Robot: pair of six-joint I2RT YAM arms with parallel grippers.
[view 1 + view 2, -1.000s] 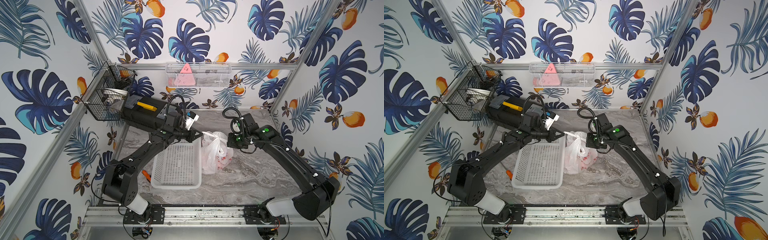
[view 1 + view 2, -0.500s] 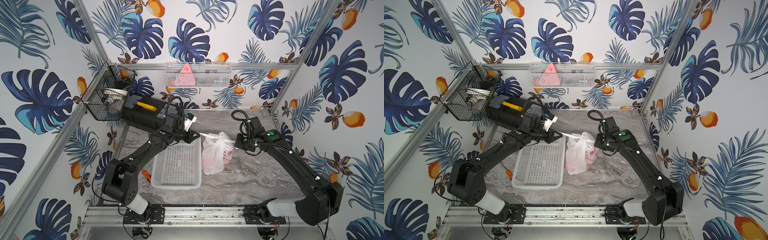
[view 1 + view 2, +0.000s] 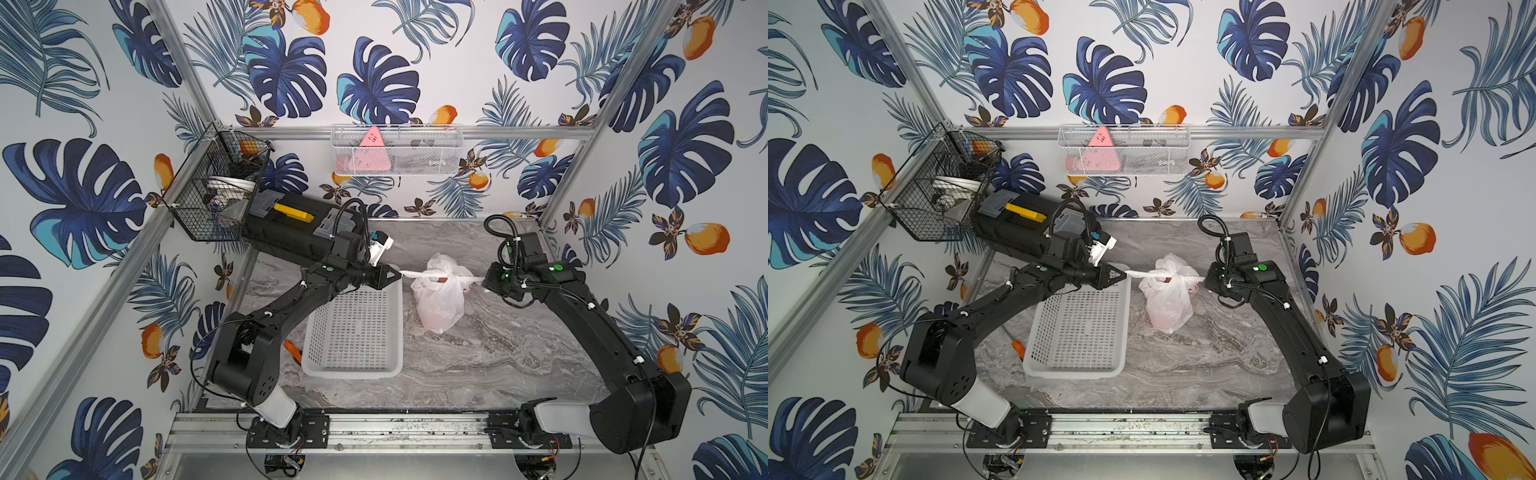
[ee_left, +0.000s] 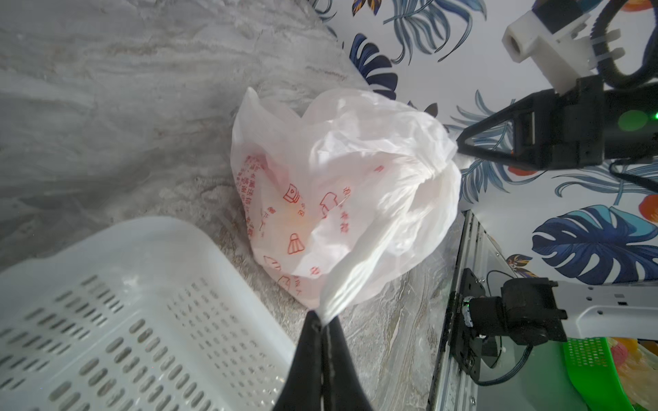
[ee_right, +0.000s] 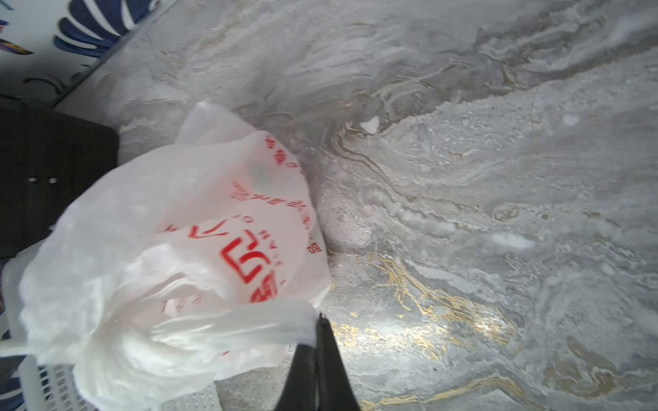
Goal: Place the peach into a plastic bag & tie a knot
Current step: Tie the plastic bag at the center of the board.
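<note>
The plastic bag (image 3: 440, 303) (image 3: 1169, 305), thin white with red lettering, stands on the marble table between my arms. A faint pinkish-orange shape low inside it (image 4: 297, 219) is the peach. My left gripper (image 3: 395, 274) (image 4: 322, 320) is shut on one stretched handle. On the opposite side, my right gripper (image 3: 484, 283) (image 5: 318, 320) is shut on the other handle. Both handles run taut across the bag's top and meet in a bunched twist, the knot (image 5: 117, 338); how tight it is I cannot tell.
A white perforated basket (image 3: 353, 328) lies just left of the bag, under my left arm. An orange-handled tool (image 3: 293, 349) lies beside it. A black toolbox (image 3: 291, 226) and a black wire basket (image 3: 216, 187) stand at the back left. A white mesh shelf (image 3: 395, 149) hangs on the back wall.
My grippers have drawn apart, the right one moving well to the right, and the handles are pulled straight. The bag has shifted a little right, away from the basket.
</note>
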